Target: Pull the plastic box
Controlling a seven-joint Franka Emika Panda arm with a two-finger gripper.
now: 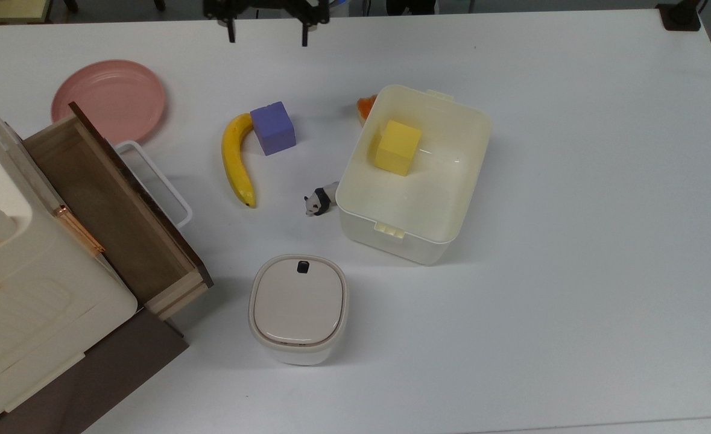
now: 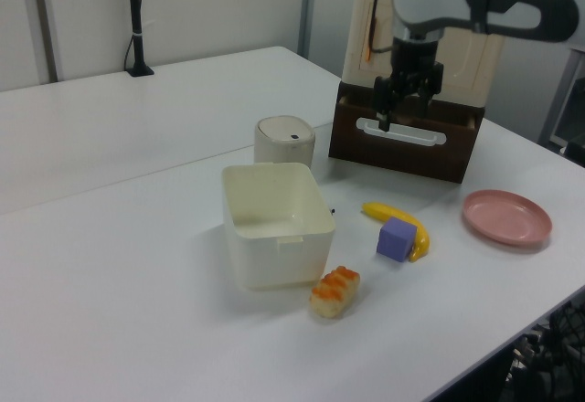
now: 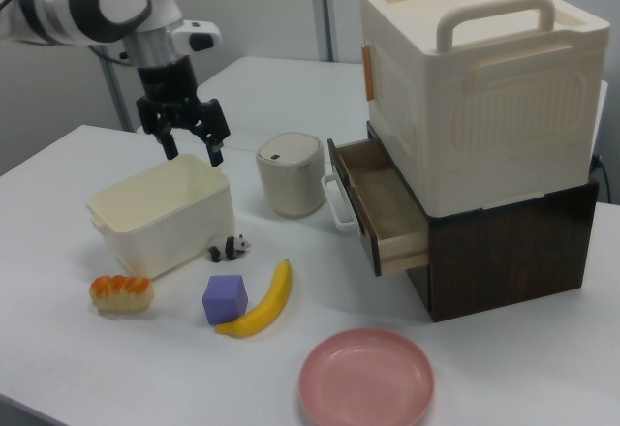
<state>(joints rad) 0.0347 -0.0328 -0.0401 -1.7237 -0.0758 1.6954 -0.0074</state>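
Observation:
The plastic box is a cream-white lidless tub right of centre in the top view, with a yellow cube inside it. Its side wall faces the left view, and it sits at the right view's left. My gripper hangs open at the top view's upper edge, up and left of the box and apart from it, with nothing between its fingers. The gripper is in front of the cabinet in the left view. In the right view the gripper hovers above the box's far rim.
A banana, a purple cube and a small panda figure lie left of the box in the top view. An orange-topped food piece lies by the box's upper left corner. A lidded container, pink plate and cabinet with open drawer stand nearby.

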